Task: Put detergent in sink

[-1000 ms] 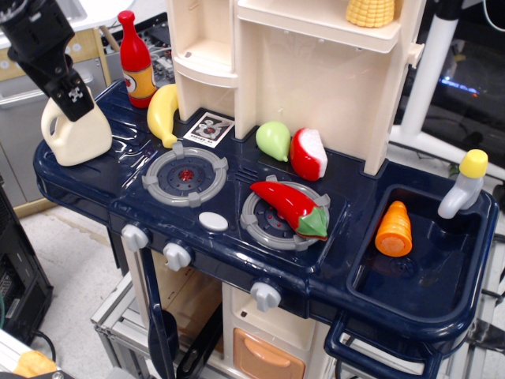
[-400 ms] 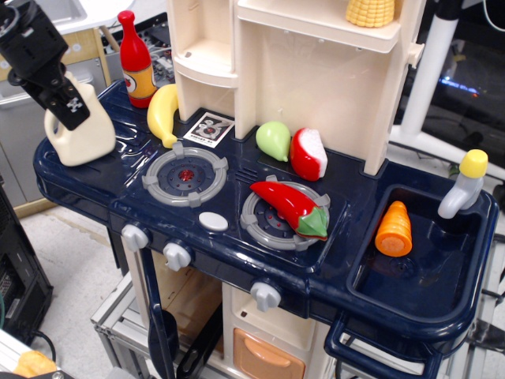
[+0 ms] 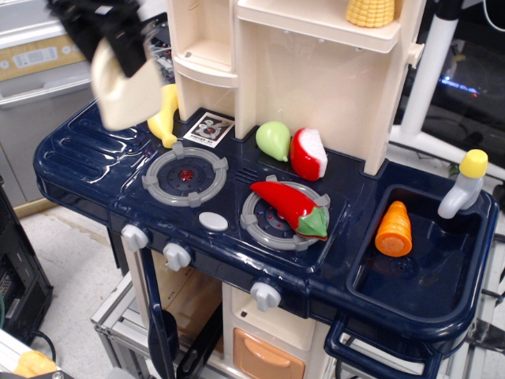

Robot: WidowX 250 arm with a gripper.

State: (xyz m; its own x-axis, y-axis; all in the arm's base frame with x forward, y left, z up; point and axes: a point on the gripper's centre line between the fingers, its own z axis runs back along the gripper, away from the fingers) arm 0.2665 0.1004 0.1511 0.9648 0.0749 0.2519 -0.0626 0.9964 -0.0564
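The cream-white detergent jug [image 3: 126, 93] hangs in the air at the upper left, above the toy kitchen's left counter, blurred by motion. My black gripper [image 3: 117, 41] is shut on its top and carries it. The jug covers the upper part of a yellow banana [image 3: 163, 124] and hides the red sauce bottle. The navy-blue sink [image 3: 430, 296] is at the far right, with a grey faucet and yellow knob [image 3: 464, 183] at its back. An orange toy carrot [image 3: 394, 230] lies in the sink's left part.
Two grey burners [image 3: 185, 175] sit mid-counter; a red chili pepper [image 3: 290, 208] lies on the right one. A green pear [image 3: 273, 140] and a red-white radish [image 3: 308, 153] stand behind it. The cream cabinet tower [image 3: 308, 71] rises at the back.
The jug stood on the left counter with the gripper on its top; it has since been lifted off the counter and carried up and to the right.
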